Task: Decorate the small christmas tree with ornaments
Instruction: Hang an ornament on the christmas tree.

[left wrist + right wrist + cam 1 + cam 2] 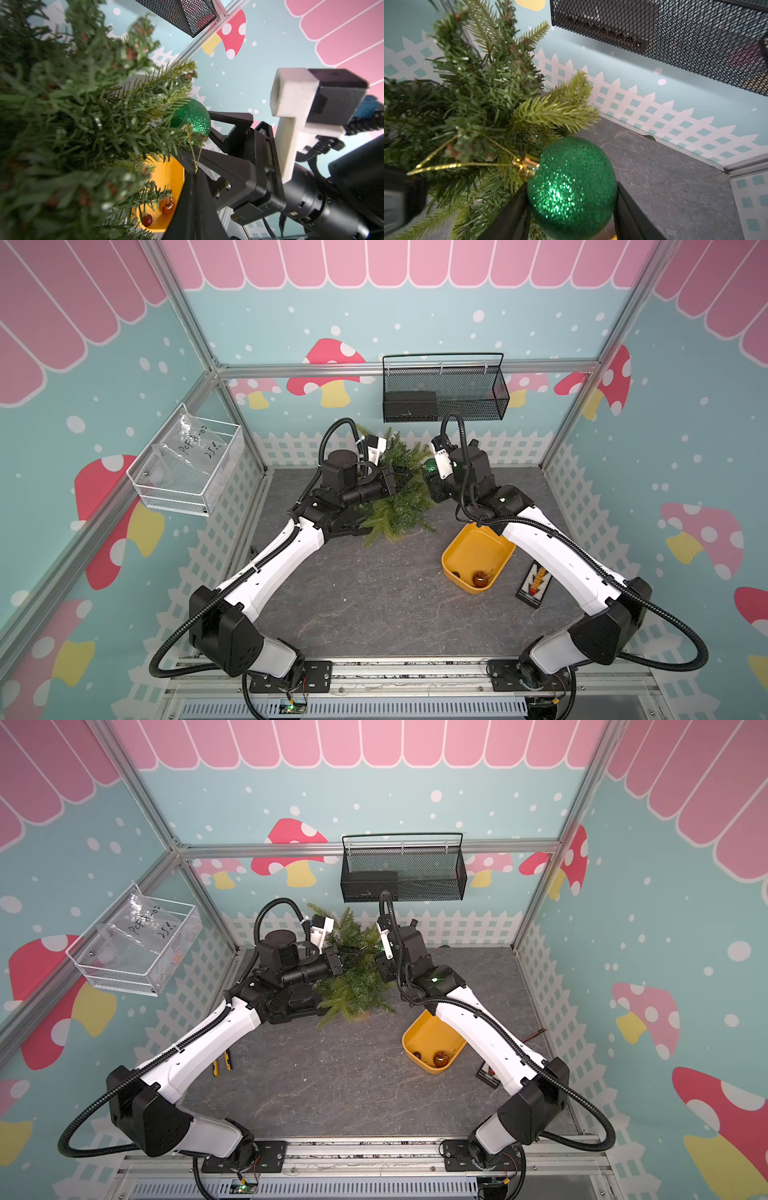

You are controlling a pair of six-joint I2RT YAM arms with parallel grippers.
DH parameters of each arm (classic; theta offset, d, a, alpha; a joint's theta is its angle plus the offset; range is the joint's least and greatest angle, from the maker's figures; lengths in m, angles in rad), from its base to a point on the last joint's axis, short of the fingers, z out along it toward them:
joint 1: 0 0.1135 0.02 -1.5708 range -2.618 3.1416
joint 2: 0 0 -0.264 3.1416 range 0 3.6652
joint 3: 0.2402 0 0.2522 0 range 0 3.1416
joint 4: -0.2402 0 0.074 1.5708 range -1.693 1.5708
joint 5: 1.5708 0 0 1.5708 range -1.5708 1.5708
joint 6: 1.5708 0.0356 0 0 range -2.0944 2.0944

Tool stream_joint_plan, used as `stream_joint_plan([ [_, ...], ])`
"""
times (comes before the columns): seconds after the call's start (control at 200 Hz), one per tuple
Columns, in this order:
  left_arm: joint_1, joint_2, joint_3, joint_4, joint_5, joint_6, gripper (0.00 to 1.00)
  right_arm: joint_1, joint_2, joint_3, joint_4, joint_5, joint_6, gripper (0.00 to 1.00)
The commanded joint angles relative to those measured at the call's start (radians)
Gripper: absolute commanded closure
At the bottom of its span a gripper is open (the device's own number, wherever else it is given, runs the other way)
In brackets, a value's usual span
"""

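The small christmas tree (399, 497) (357, 982) stands at the back of the table, between my two grippers. My right gripper (572, 185) is shut on a glittery green ornament (573, 182) (191, 118), held against the tree's right side. The ornament's gold loop (446, 166) stretches into the branches, and my left gripper (196, 174) (405, 480) is shut on the loop's far end. An amber ornament (480, 579) and a tiny red ornament (456, 573) lie in the yellow tub (478, 539) at the front right, under my right arm.
A black mesh basket (444, 389) hangs on the back wall above the tree. A white wire basket (187, 464) with a plastic bag hangs on the left wall. A striped card (534, 583) lies right of the tub. A yellow-black tool (220, 1063) lies by my left arm.
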State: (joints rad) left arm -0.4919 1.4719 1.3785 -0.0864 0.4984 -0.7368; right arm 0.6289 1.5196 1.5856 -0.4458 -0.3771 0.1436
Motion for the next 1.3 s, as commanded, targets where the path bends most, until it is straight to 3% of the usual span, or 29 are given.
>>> stream_joint_plan([
  [0.0,0.005,-0.002,-0.019,-0.011,0.010,-0.007,1.00,-0.003,-0.041,-0.019,0.012,0.027,0.004,0.49],
  [0.15,0.005,-0.002,-0.023,-0.008,0.006,-0.010,1.00,-0.005,-0.044,-0.038,0.016,0.032,0.009,0.49],
  [0.225,0.004,-0.011,-0.025,-0.009,-0.005,-0.014,0.85,-0.008,-0.044,-0.043,0.020,0.032,0.010,0.49],
  [0.4,0.004,-0.047,-0.035,-0.007,-0.019,-0.010,0.65,-0.016,-0.038,-0.049,0.025,0.026,0.015,0.49],
  [0.801,0.004,-0.157,-0.106,0.011,-0.031,-0.028,0.58,-0.017,-0.063,-0.098,0.041,0.020,0.029,0.44],
  [1.031,0.005,-0.215,-0.166,0.010,-0.031,-0.029,0.55,-0.019,-0.119,-0.157,0.073,0.040,0.048,0.25],
  [1.296,0.005,-0.301,-0.248,-0.008,-0.042,-0.014,0.49,-0.032,-0.200,-0.209,0.073,0.068,0.063,0.20],
])
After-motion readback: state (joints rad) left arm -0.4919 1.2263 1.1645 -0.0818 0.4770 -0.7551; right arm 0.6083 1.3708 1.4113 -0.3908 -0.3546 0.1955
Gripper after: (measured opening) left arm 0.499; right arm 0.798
